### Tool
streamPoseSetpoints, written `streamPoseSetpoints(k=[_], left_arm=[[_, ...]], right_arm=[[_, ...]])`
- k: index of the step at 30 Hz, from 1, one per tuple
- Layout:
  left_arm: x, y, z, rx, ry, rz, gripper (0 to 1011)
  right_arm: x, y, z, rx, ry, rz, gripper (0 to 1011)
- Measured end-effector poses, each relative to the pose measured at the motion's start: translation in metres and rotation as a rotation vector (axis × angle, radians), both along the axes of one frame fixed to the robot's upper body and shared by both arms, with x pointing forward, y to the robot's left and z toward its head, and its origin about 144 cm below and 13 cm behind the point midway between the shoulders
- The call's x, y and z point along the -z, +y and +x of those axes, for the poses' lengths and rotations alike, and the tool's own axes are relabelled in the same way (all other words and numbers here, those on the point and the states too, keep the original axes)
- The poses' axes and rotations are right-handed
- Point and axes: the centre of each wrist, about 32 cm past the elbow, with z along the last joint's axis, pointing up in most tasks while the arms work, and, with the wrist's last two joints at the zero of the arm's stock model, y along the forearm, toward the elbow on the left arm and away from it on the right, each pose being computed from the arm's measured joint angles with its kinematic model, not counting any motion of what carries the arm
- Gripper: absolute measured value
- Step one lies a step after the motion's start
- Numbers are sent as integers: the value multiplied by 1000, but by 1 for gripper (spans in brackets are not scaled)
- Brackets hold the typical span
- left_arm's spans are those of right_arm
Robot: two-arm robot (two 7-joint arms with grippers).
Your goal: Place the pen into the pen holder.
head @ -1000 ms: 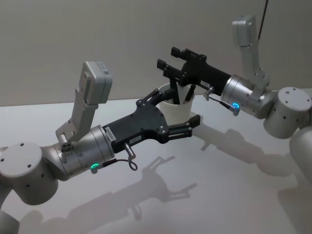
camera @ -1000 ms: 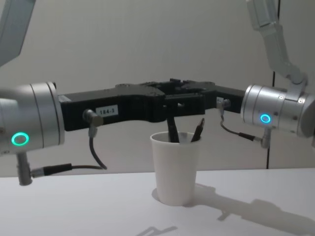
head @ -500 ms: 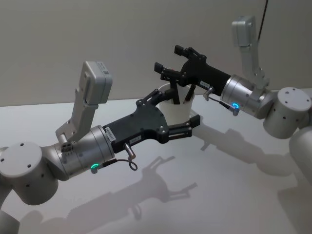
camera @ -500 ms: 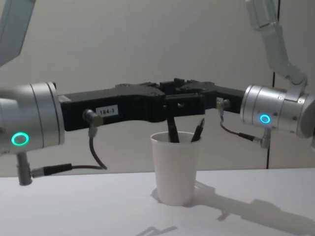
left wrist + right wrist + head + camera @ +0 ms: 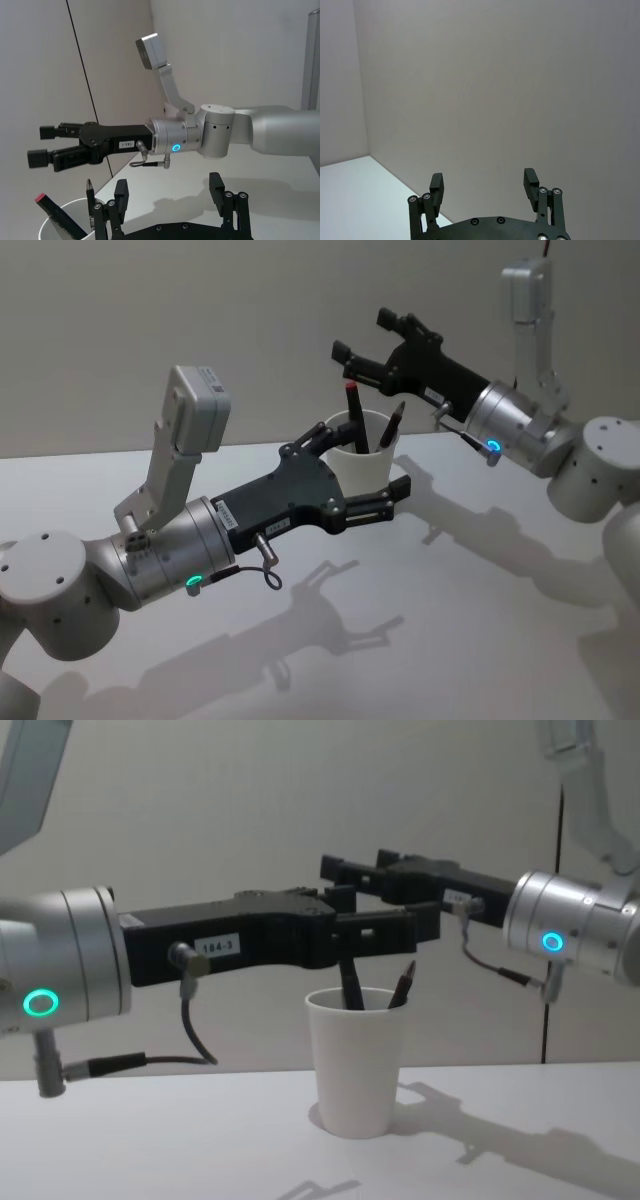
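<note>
Pen (image 5: 354, 412) — red-capped, dark barrel, standing tilted inside the pen holder (image 5: 360, 458), cap end poking above the rim at roughly 11 o'clock of the cup mouth in the head view; a second dark pen (image 5: 391, 427) leans at about 2 o'clock. Judged: pen is light, stiff and smooth, likely to slip in a loose pinch; best taken across the upper barrel just below the cap, where it clears the rim. Holder is a white paper cup on the table (image 5: 480, 600) — thin-walled, light, easy to tip or crush, so any hold should be gentle at mid-wall, not on the rolled rim. Left gripper (image 5: 357, 477) sits higher than the cup's rim, fingers spread with nothing between them. Right gripper (image 5: 362, 345) hangs above and beyond the cup, toward 12 o'clock, fingers apart and carrying nothing; the right wrist view shows its fingers (image 5: 436, 186) spread against a bare wall. Pen looks placed.
</note>
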Motion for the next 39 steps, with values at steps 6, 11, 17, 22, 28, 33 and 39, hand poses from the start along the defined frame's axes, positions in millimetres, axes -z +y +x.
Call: streamPoseSetpoints(k=[6,11,17,22,28,33,39], left_arm=[[0,0,0,0,0,0,1001],[0,0,0,0,0,0,1001],[0,0,0,0,0,0,1001],[0,0,0,0,0,0,1001],[0,0,0,0,0,0,1001],[0,0,0,0,0,0,1001],[0,0,0,0,0,0,1001]], right_arm=[[-3,-6,-5,42,-23,26,1001],[-8,-13,-13,92,-49,54,1001],[-10,-20,-22,133,-61,73,1002],[-12,-26,-31,181,-66,86,1001],[-15,-31,-40,243,-68,96,1001],[-16,-33,-47,295,-69,95,1001],[-16,-35,-56,369,-66,90,1001]])
